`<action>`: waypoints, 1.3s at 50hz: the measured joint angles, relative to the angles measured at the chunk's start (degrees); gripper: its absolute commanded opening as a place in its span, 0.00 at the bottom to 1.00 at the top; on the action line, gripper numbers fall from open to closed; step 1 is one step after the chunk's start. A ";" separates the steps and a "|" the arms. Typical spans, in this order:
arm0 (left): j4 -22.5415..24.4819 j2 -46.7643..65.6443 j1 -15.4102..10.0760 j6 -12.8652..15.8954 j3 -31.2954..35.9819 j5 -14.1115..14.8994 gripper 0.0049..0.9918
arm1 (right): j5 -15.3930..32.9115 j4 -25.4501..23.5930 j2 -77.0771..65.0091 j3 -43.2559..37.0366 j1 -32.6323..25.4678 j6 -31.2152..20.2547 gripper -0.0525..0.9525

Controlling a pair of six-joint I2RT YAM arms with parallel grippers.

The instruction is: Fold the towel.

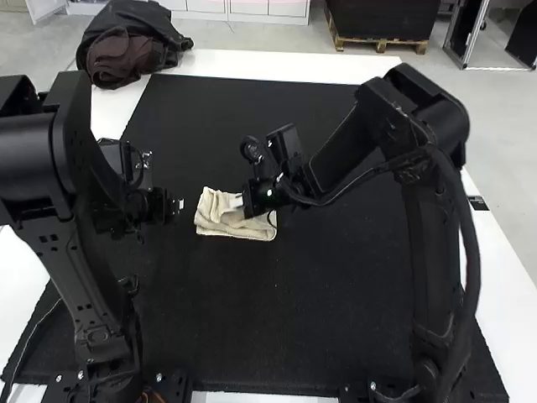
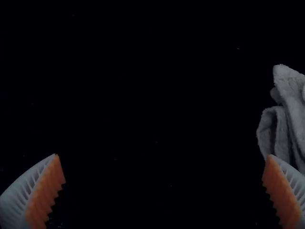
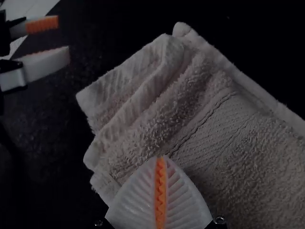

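The towel (image 1: 256,229) lies in a small, layered, uneven fold on the black mat (image 1: 277,319) over the bench (image 1: 243,65); the right claw (image 3: 161,160) has its fingers together above the cloth, with no pinched fabric to be made out, perhaps to press the layers flat; the left claw (image 2: 163,155) stands wide apart beside the towel, presumably to leave room for catching its ragged edge.

Robotics lab (seemingly), left robot arm (image 1: 77,273), right robot arm (image 1: 435,260), black mat (image 1: 277,315)

Before me the white table (image 1: 252,65) bears a black mat (image 1: 277,319) and, at its far left corner, a dark bundle (image 1: 130,46).
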 measured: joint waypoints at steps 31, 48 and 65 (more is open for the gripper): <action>-2.38 -0.92 0.00 -2.71 1.25 0.22 0.98 | 0.17 6.84 5.46 -1.18 0.96 0.63 0.03; -14.45 -11.28 0.00 -3.56 13.27 0.59 0.98 | -0.44 -1.77 -13.88 0.76 -5.09 3.19 0.03; -20.83 -25.22 -6.69 -6.27 21.20 0.66 0.98 | -4.15 -3.65 -37.77 1.25 -17.84 7.74 0.03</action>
